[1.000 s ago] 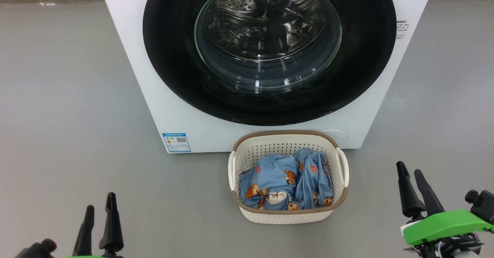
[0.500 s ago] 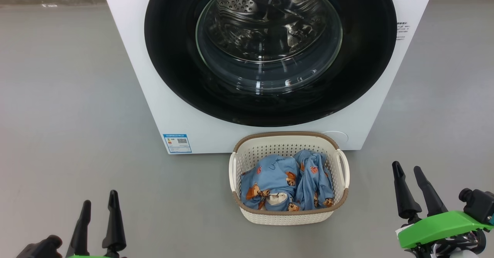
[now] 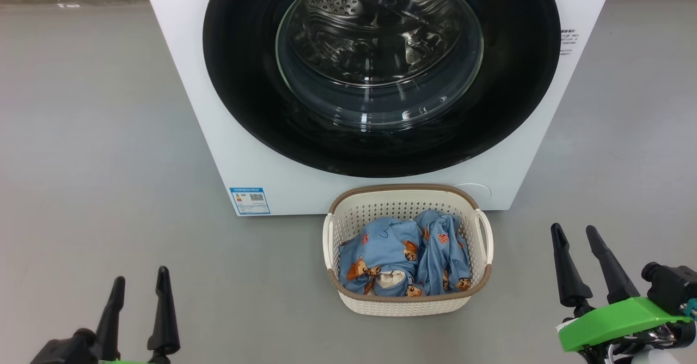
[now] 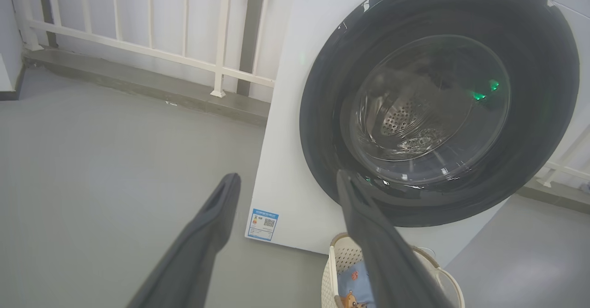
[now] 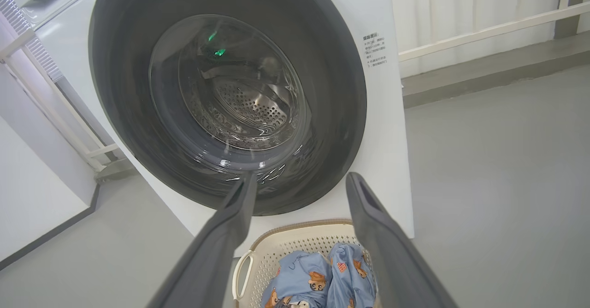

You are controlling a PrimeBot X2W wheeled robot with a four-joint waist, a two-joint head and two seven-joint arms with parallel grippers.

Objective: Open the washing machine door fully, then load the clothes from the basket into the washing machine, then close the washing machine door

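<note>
We face the washing machine [image 3: 305,187], which stands on the grey floor [image 3: 98,151]; the washing machine door [image 3: 381,64] lies flush against its white front, so the drum shows only through the glass, and we judge that opening it is the first step, not yet begun. The basket [image 3: 405,305] sits on the floor just at the foot of the machine, below the door's lower edge and a little right of the blue label [image 3: 249,200]; that spot would keep the lift into the drum short. The clothes [image 3: 403,258] lie bunched inside the basket, below its rim. Our left gripper [image 3: 140,274] hangs low over the floor at the near left, our right gripper [image 3: 572,228] at the near right, both well apart from the basket and the door; each has its fingers spread and holds nothing, ready for a first reach. We cannot tell on which side the door's catch or hinge lies.
</note>
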